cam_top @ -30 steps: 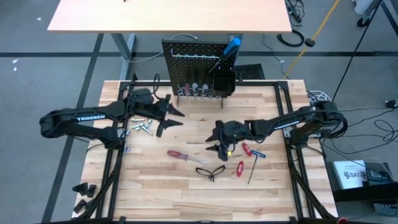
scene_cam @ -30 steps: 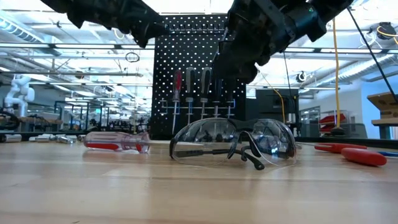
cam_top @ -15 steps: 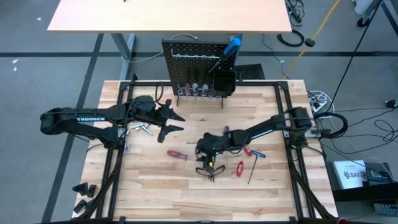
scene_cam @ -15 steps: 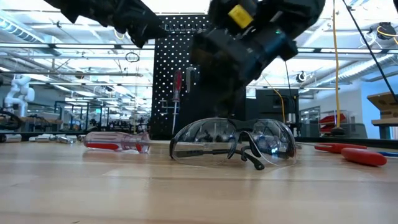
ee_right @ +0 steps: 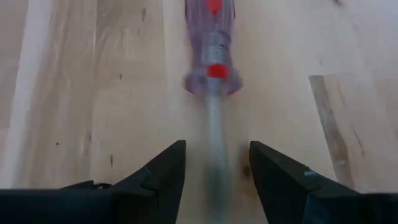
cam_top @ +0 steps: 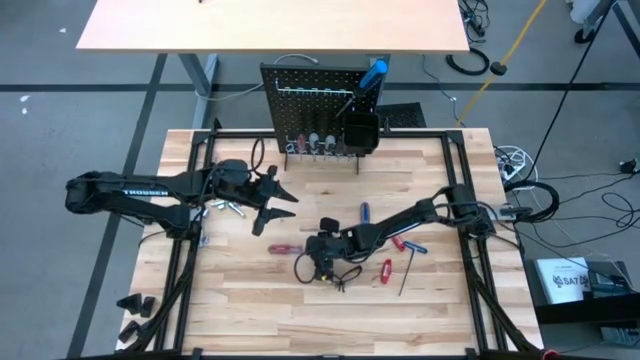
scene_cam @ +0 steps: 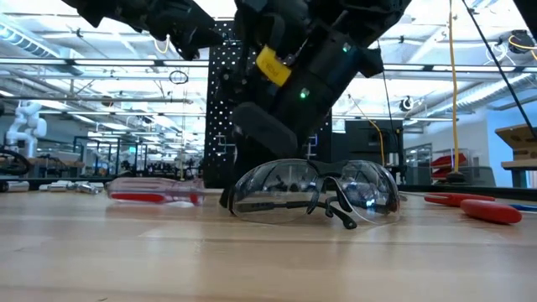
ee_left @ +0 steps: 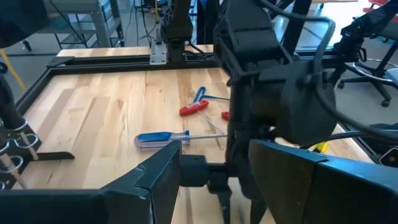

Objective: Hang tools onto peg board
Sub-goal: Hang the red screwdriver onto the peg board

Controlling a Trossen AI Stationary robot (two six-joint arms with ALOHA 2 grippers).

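Over on the left of the overhead picture, the left hand point(cam_top: 272, 202) hangs above the worktop point(cam_top: 240, 300), fingers spread wide and holding nothing. Just beneath its arm lies a small cluster of silver metal pieces point(cam_top: 226, 206) on the wood.

Moving toward the middle, the red-handled screwdriver point(cam_top: 283, 248) lies flat on the worktop, and the right hand point(cam_top: 303, 268) is right at its tip. From that arm's own camera, the shaft runs straight between the two dark fingers point(ee_right: 163, 176), which stand apart on either side of it with the clear red-marked handle farther out; they are not closed on it. Whether the fingers touch the shaft I cannot tell.

Just right of that hand sit the black-framed glasses point(scene_cam: 312, 192), resting lenses-up on the worktop, with the right arm's dark bulk directly behind them in the table-level picture.

At the top centre of the overhead picture the peg board point(cam_top: 312, 103) stands upright at the worktop's far edge, with several screwdrivers already hanging in a row along its lower part and a blue-handled one point(cam_top: 373, 74) stuck at its upper right corner above the square black bin point(cam_top: 360, 133).

Further right, a blue-handled screwdriver point(cam_top: 364, 213) lies on the wood, and beyond it the red-handled hex keys point(cam_top: 398, 243) are scattered near the right arm.
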